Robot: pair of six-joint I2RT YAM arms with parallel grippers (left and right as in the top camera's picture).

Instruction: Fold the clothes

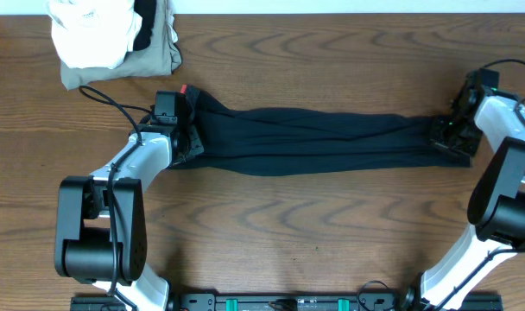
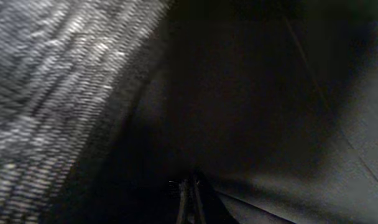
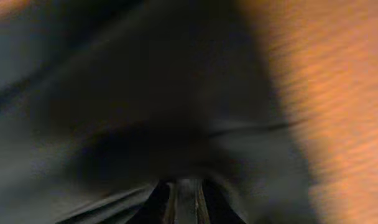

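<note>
Across the middle of the table [image 1: 288,242], the black trousers [image 1: 332,138] lie stretched out lengthwise in one long flat band, with soft creases running along it. The waist end points toward the table's left side, and a bit of red-orange edging [image 1: 184,89] shows there.

Left end effector [image 1: 192,138]: down on the waist end. From the left wrist view I see its fingers [image 2: 184,198] drawn together, with black fabric gathered right at the tips and the grey ribbed waistband [image 2: 46,93] close alongside. I log it as clamped on the trousers.

Right end effector [image 1: 448,134]: down on the leg end, toward the table's right side. The right wrist view is heavily blurred, with dark fabric around the fingertips and the table's wood grain off to one side. Its jaws are together.

At the table's far-left corner, a white folded cloth [image 1: 90,30] lies on a grey folded garment [image 1: 154,62].
</note>
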